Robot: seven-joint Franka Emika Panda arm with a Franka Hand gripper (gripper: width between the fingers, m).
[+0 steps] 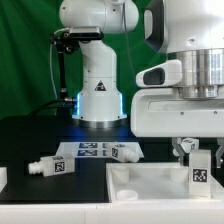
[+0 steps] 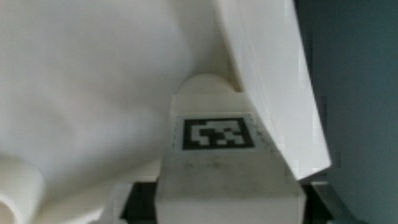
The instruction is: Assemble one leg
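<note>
White plastic fills our grip: the gripper pinches the leg between its two fingers, and in the wrist view the leg stands upright between the dark finger pads, its square tag facing the camera. We judge the hold is kept near the top of the post so that its lower end stays free to turn in the socket.

Directly beneath the held leg lies the large flat white panel, with a round corner socket showing at the corner away from us. The leg stands in the socket at the panel's near right corner, so we judge we are screwing it in there.

Farther out, well apart from the gripper, two more legs lie on their sides: one on the dark table, another resting at the edge of the marker board. They wait out of the way, leaving the panel clear for this insertion.

Behind everything hangs a green backdrop.
</note>
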